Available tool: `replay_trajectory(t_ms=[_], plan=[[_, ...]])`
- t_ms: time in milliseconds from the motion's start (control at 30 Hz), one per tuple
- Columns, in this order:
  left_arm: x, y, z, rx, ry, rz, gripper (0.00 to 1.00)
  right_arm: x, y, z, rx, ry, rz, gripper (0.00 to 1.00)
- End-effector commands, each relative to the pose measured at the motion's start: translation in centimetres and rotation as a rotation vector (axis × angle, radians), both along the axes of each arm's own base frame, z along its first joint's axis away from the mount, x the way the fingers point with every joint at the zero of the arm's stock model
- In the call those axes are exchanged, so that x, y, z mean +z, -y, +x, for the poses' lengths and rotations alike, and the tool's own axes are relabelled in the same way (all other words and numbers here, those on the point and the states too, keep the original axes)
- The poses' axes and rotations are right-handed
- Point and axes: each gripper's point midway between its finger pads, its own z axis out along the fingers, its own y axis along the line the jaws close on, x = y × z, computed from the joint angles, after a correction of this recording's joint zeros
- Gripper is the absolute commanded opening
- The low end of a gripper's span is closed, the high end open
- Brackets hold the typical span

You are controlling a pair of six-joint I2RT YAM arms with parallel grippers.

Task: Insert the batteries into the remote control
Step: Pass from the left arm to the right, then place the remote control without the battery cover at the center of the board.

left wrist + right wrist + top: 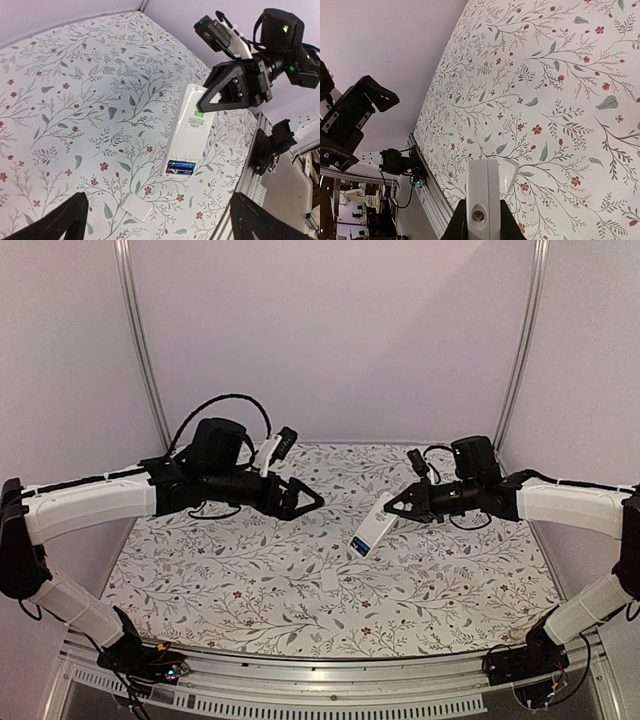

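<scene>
Floral-print table cloth (200, 570) under both arms, pale walls behind. Nearest you, lower centre of top view: white cover piece (330, 583) flat on cloth, apart from everything. Beyond it, centre-right: remote control (374, 526) tilted, back face showing, your right gripper (393, 508) clamped on its upper end. Batteries (181, 166) sit in open compartment at its lower end. Centre-left: your left gripper (310, 500), jaws wide apart, above cloth.

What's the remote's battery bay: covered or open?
Open. The left wrist view shows a blue battery exposed in the bay of the remote control; the white cover lies on the table.
</scene>
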Motion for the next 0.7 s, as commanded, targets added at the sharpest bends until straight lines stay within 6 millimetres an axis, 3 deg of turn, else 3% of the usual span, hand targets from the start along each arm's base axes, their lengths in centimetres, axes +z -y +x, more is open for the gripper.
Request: replay_trajectory(t_ms=[0,233,467,667], plan=[[-3.0,-2.0,2.0,0.139,0.073,0.151,0.99,-3.6,1.6,2.6,-0.173,-0.037,-0.042,0.01],[-6.4,-0.6,0.5,0.053,0.093,0.307,1.00,-7.5,1.2,4.2,-0.232,-0.086,-0.036,0.05],[-7.3,-0.3,0.6,0.048,0.081,0.341,1.00,-10.9,1.7,4.6,-0.283,-0.132,-0.059,0.15],[-7.5,-0.5,0.8,0.065,0.081,0.356,1.00,-13.2,2.6,3.2,-0.291,-0.185,-0.095,0.31]])
